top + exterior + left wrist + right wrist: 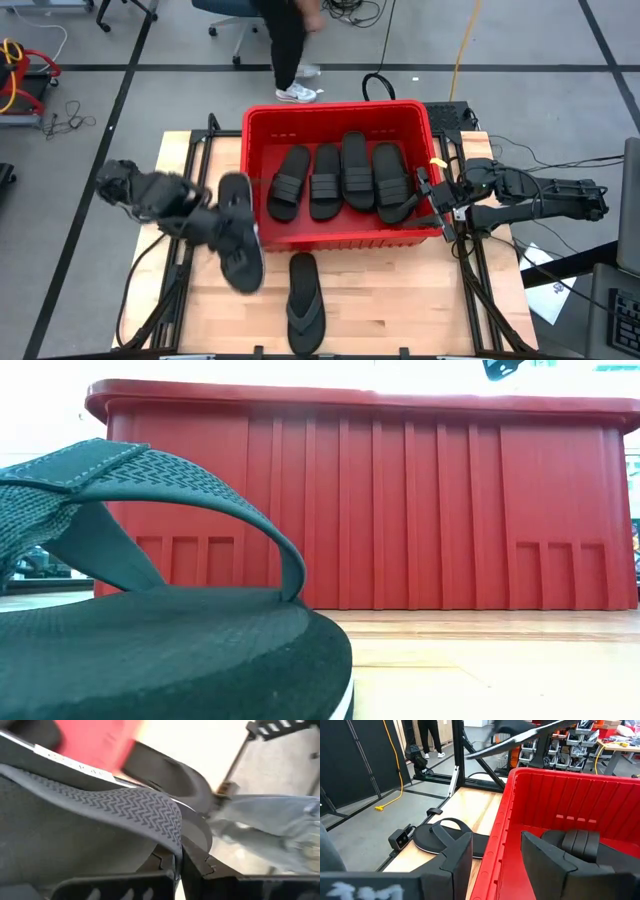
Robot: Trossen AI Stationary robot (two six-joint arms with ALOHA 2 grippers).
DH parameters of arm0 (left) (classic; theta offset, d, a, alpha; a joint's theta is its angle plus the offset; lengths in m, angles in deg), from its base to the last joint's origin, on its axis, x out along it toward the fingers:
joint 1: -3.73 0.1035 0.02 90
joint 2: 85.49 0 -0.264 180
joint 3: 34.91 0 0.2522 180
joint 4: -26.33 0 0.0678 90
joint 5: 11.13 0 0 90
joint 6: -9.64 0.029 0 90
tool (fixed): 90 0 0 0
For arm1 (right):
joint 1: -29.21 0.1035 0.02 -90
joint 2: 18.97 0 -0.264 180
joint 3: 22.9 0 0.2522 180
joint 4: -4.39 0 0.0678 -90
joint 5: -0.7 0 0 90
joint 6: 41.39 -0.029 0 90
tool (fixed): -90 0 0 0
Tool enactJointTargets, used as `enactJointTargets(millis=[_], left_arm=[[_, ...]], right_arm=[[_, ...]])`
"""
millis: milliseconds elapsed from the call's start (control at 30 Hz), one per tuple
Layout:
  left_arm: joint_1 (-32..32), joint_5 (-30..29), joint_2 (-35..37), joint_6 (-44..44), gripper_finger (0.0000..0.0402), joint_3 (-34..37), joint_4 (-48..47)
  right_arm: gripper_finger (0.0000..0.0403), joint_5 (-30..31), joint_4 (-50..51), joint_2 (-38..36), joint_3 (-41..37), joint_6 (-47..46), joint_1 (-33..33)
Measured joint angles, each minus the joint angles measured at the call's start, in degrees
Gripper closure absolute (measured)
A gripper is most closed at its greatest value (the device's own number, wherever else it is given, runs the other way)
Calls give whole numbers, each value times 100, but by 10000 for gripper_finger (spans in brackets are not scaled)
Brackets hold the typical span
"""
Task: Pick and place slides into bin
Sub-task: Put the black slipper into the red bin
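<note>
Holding a black thong slide [238, 232] up over the wooden counter [400, 295], the left end effector [215, 225] pinches it just beside the bin's left wall. Its strap [125, 807] has a bumpy zigzag pattern. The bin [262, 130] is a big red plastic box with ribbed walls and a thick rim. Four rubber slides [342, 178] with wide ribbed straps lie side by side in it. One more thong slide [304, 302] lies flat on the counter in front of the bin. The right end effector [437, 200] sits at the bin's right wall, its fingers [547, 862] spread apart, both over the inside of the bin.
</note>
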Motion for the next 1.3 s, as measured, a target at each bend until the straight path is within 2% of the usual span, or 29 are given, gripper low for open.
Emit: enactJointTargets(millis=[100, 467, 667, 800, 1000, 1300], left_arm=[[600, -97, -2, 738, 401, -209, -335], [2920, -267, -24, 3459, 401, -276, -302], [3864, -357, -156, 4450, 401, -276, -237], [4183, -125, -478, 4852, 401, -274, -127], [4312, 607, -1181, 5630, 401, -272, 284], [4497, 754, -2076, 6056, 401, -269, 158]], right_arm=[[247, 0, 0, -2, 0, 0, 0], [247, 3, 0, 0, 2, 44, -3], [249, 3, 0, 0, 2, 46, -3], [246, 3, 0, 14, 4, 44, -3], [246, 0, 2, 59, 4, 46, -3], [249, 0, 2, 81, 4, 46, -3]])
